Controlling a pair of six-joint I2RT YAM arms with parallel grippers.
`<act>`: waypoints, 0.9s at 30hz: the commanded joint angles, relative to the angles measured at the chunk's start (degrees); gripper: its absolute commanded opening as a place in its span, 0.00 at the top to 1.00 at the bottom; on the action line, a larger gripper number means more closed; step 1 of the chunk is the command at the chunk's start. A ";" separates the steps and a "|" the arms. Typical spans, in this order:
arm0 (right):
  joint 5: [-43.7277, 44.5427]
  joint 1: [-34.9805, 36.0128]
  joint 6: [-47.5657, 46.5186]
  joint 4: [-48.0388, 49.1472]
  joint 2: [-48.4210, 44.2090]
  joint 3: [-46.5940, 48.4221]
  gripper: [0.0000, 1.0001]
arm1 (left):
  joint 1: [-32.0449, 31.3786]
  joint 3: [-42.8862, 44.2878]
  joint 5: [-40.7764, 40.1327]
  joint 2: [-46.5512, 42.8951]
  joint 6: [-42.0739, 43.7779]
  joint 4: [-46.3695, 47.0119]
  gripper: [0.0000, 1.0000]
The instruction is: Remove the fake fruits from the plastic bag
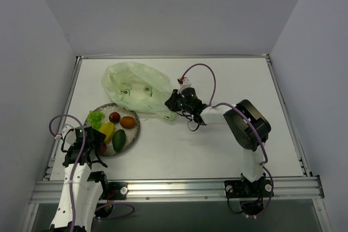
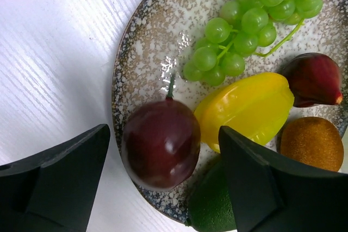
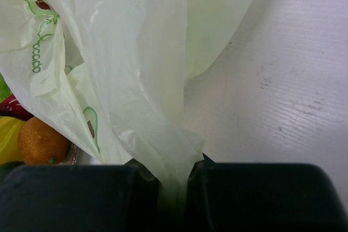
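Observation:
The pale green plastic bag (image 1: 136,87) lies crumpled at the back left of the table. My right gripper (image 1: 173,103) is shut on a gathered fold of the bag (image 3: 173,172) at its right end. The fake fruits lie on the grey speckled plate (image 1: 134,132): light green grapes (image 2: 255,17), a yellow one (image 2: 247,107), a dark red one (image 2: 315,79), an orange one (image 2: 312,142), a maroon one (image 2: 160,144) and a dark green one (image 2: 209,205). My left gripper (image 2: 163,188) is open just above the plate's near edge, its fingers either side of the maroon fruit without touching it.
The plate sits at the front left, near the left arm's base. The table's raised rim (image 1: 174,56) runs along the back and sides, and a metal rail (image 1: 174,187) along the front. The right arm's elbow (image 1: 247,123) hangs over the table right of centre.

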 commanded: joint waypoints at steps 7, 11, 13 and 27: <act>-0.05 -0.15 -0.19 2.29 -3.66 0.09 1.00 | -1.66 9.79 0.56 -1.08 7.03 3.30 0.14; 0.04 -0.14 -0.19 2.29 -3.75 0.09 1.00 | -2.63 16.82 0.91 0.06 12.29 4.44 0.16; 0.04 -0.06 -0.19 2.29 -3.75 0.18 1.00 | -2.71 20.24 1.61 2.43 13.27 5.58 0.16; -0.31 0.21 -0.72 2.03 -3.49 0.79 1.00 | -9.92 31.41 9.25 32.35 14.41 22.89 0.12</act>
